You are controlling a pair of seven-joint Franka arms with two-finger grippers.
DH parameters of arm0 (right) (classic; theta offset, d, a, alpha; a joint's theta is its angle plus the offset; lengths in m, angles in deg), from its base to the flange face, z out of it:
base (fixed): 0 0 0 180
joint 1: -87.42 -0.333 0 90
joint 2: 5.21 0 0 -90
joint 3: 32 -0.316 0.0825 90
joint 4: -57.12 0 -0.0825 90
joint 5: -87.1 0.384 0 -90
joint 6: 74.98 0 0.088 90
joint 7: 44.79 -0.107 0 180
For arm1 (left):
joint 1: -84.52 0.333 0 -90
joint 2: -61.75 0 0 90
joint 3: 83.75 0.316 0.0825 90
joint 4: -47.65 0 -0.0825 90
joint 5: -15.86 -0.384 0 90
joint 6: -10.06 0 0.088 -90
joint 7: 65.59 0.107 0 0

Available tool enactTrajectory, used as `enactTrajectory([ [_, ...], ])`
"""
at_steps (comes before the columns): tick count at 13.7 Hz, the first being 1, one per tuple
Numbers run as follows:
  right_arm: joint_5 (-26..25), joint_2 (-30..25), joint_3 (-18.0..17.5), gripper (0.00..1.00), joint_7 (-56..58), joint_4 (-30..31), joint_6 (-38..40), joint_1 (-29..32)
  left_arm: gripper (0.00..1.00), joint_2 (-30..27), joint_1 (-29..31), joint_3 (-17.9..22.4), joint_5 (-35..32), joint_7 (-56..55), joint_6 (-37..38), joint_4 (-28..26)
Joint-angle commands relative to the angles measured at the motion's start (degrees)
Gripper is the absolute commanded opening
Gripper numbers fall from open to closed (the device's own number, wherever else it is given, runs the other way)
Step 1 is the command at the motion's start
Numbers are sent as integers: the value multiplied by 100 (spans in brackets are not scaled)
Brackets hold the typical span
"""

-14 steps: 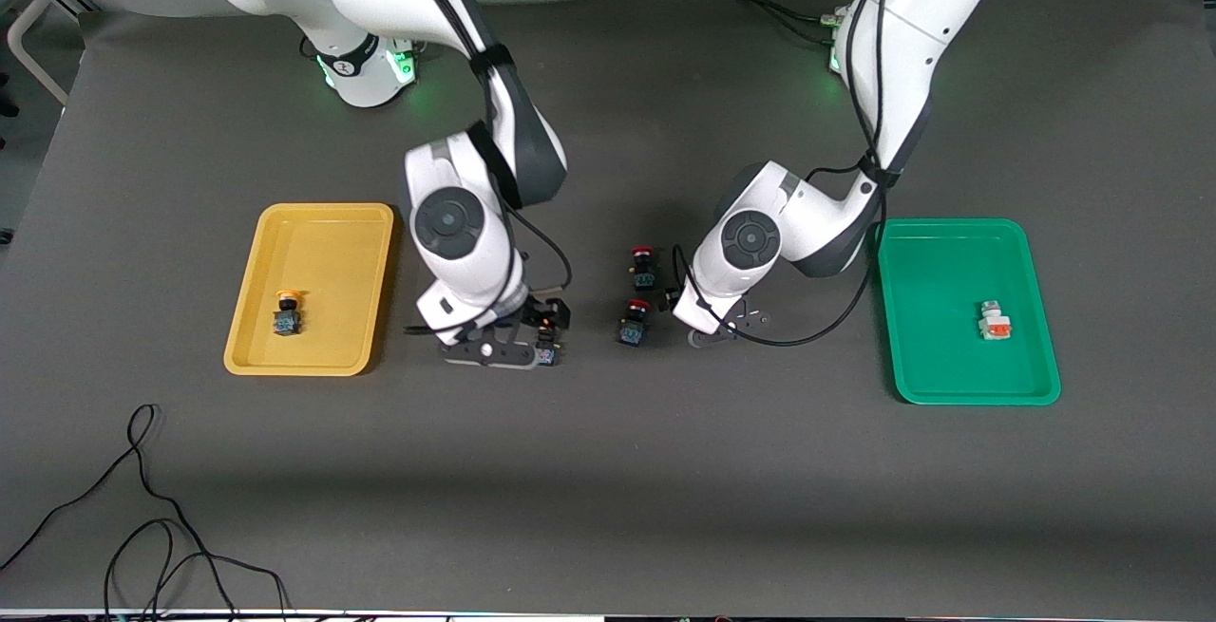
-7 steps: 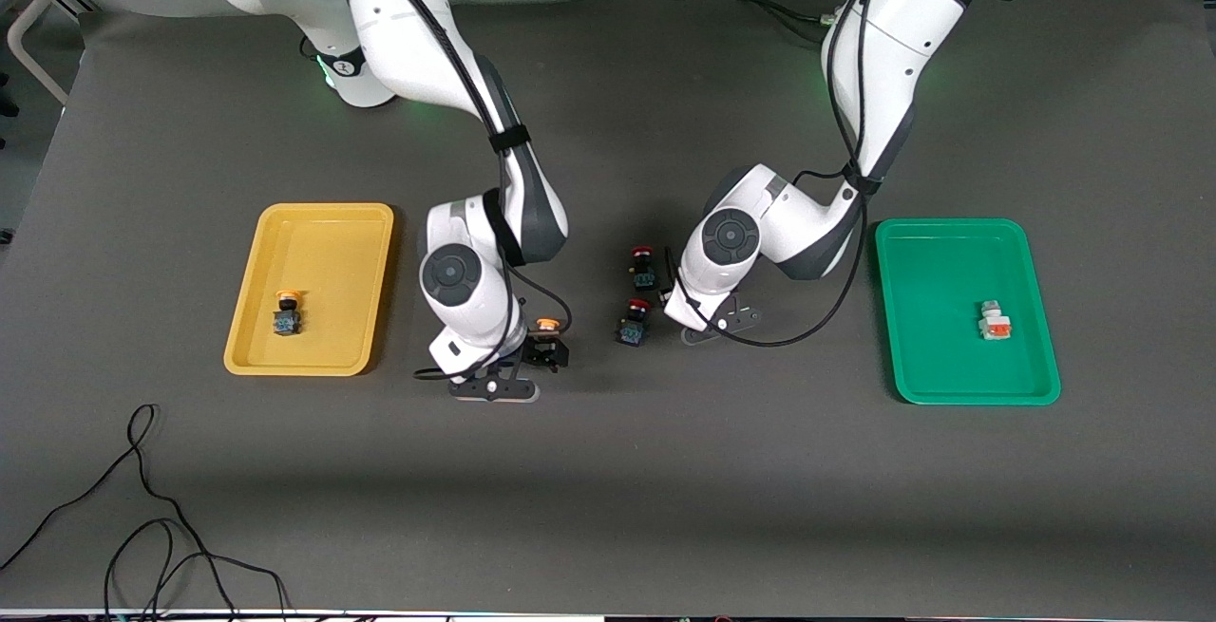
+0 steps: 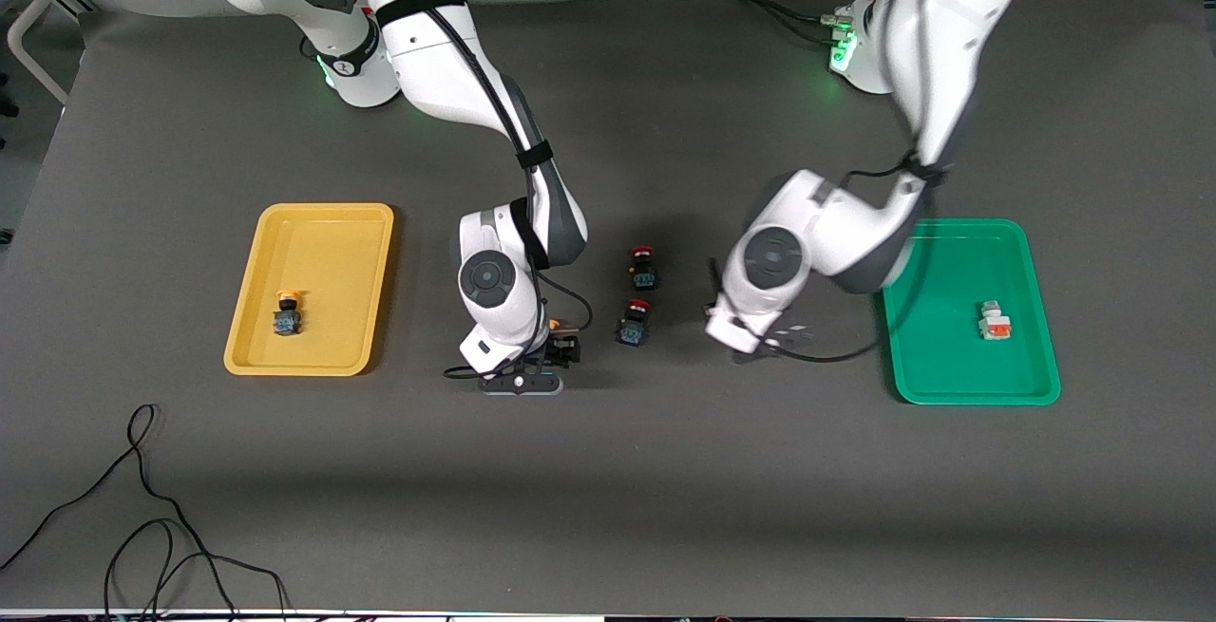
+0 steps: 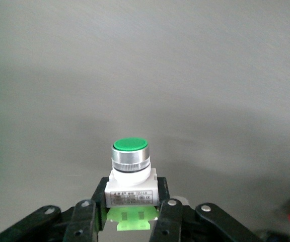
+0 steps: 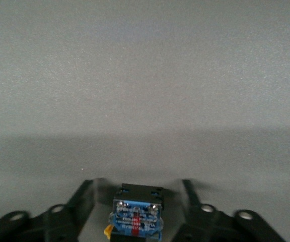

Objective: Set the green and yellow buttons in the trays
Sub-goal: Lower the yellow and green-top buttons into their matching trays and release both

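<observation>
Front view: the yellow tray [image 3: 323, 223] lies at nine o'clock on the counter [image 3: 608, 489], toward the right arm's end. One yellow-capped button [image 3: 286, 311] sits in it, at about seven o'clock from the tray's middle. The green tray [image 3: 940, 261] lies at three o'clock, toward the left arm's end. It holds a white button with an orange face [image 3: 994, 321] at about four o'clock within it. Two red-capped buttons [image 3: 643, 266] [image 3: 634, 318] stand near the counter's centre, one at twelve o'clock of the other and just apart.

The right pincer [image 3: 560, 353] is down at the counter, at eight o'clock from the nearer red-capped button. In the right wrist view its fingers [image 5: 84, 194] stand on either side of a second yellow button [image 5: 136, 214], which has a dark body and a blue label. A gap shows on each side, so the pincer is part open and has no grip on it.

The left pincer [image 3: 760, 342] hangs over bare counter between the red-capped pair and the green tray. In the left wrist view it is clamped [image 4: 131, 206] on the white base of the green-capped button [image 4: 130, 166], cap upward.

A black cable [image 3: 142, 508] lies looped at seven o'clock on the counter.
</observation>
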State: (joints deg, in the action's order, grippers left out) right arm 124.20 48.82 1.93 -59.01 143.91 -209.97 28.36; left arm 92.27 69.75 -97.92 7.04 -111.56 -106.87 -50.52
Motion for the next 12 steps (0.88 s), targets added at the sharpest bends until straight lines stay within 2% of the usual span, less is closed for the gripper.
enactTrajectory([
  [1,131,-156,9,46,78,-5,210,17,0,-634,631,-34,-14,1121,758,-71],
  [3,131,-200,17,36,78,-5,306,8,0,-793,1044,-17,-14,1938,961,-115],
  [5,131,-305,52,35,87,-13,543,17,0,-907,1597,-16,-14,2852,945,-254],
  [7,96,-664,149,34,121,-75,1130,104,0,-1013,1959,-16,-31,3443,778,-500],
  [10,43,-1183,403,34,419,-277,2315,359,0,-1039,2670,-16,-31,4435,103,-974],
  [12,-35,-1473,754,33,971,-260,2827,430,0,-1039,2978,-25,-23,4675,-363,-1335],
])
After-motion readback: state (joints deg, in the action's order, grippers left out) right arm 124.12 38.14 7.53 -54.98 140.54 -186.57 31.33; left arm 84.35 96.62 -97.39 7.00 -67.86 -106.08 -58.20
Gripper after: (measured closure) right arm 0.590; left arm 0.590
